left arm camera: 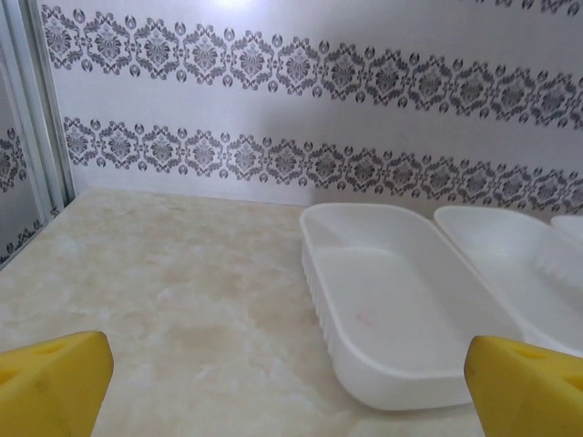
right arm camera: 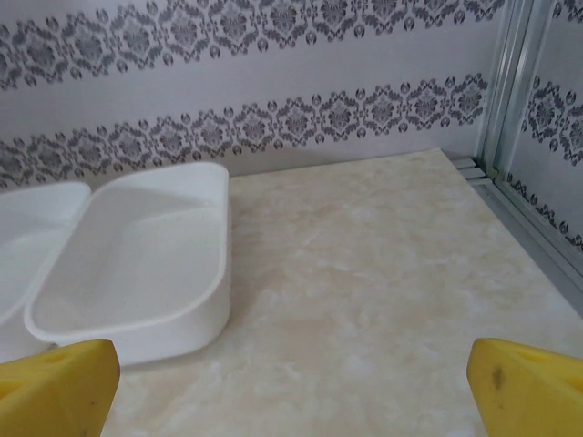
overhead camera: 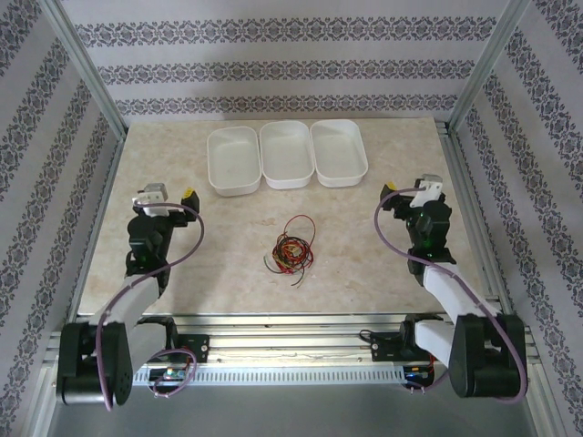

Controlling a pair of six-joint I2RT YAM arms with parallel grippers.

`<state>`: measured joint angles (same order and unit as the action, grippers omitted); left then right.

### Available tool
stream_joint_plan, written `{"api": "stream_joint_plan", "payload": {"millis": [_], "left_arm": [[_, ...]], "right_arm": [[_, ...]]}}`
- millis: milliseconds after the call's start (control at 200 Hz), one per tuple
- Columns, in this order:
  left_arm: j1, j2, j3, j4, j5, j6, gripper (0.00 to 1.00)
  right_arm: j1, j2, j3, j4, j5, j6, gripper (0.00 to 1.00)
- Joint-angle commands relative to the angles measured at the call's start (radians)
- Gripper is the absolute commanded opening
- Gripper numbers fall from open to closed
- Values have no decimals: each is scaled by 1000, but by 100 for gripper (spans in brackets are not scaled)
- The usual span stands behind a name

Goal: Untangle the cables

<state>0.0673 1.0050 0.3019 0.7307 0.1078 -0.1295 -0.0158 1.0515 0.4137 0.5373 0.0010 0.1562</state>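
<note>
Three colours of wire, red, black and yellowish-green, are lying knotted as one small clump: the cables are sitting mid-table, nearer to me than the row of white trays and between the two arms, well apart from both.

I am seeing the left gripper hanging to the left of the clump with its yellow fingertips spread wide and nothing between them. The right gripper is mirroring it on the right, its jaws also wide apart and empty. Both wrist cameras are facing the trays and the far wall, so I am judging the tangle from the top view.

I am expecting trouble at the first pinch. The wires are so thin and so interlaced that I am likely to be closing on several at once, and pulling then would be tightening the loops rather than freeing them. They are also lying flat on the table, so I am risking scraping the fingertips or letting a strand slip out. With one arm pulling alone, the whole clump could be dragging along.
</note>
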Motion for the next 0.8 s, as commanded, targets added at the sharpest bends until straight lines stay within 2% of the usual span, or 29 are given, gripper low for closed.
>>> {"api": "stream_joint_plan", "payload": {"millis": [0, 130, 225, 295, 495, 635, 794], "left_arm": [[-2, -52, 41, -207, 19, -67, 99], [-13, -66, 68, -260, 85, -150, 99], [-27, -58, 86, -258, 121, -206, 99], [-46, -47, 104, -253, 133, -235, 99], [-218, -6, 168, -281, 72, -216, 99], [-294, 42, 159, -205, 67, -260, 99], [-298, 110, 152, -190, 68, -312, 99]], "right_arm": [[39, -49, 95, -270, 10, 51, 98], [186, -49, 171, -439, 46, 46, 98], [346, -8, 238, -564, 196, 36, 98], [446, 50, 296, -651, 246, 62, 98], [648, 239, 391, -725, 187, 189, 98], [708, 356, 440, -742, 158, 228, 98], [681, 457, 494, -752, 108, 262, 86]]}}
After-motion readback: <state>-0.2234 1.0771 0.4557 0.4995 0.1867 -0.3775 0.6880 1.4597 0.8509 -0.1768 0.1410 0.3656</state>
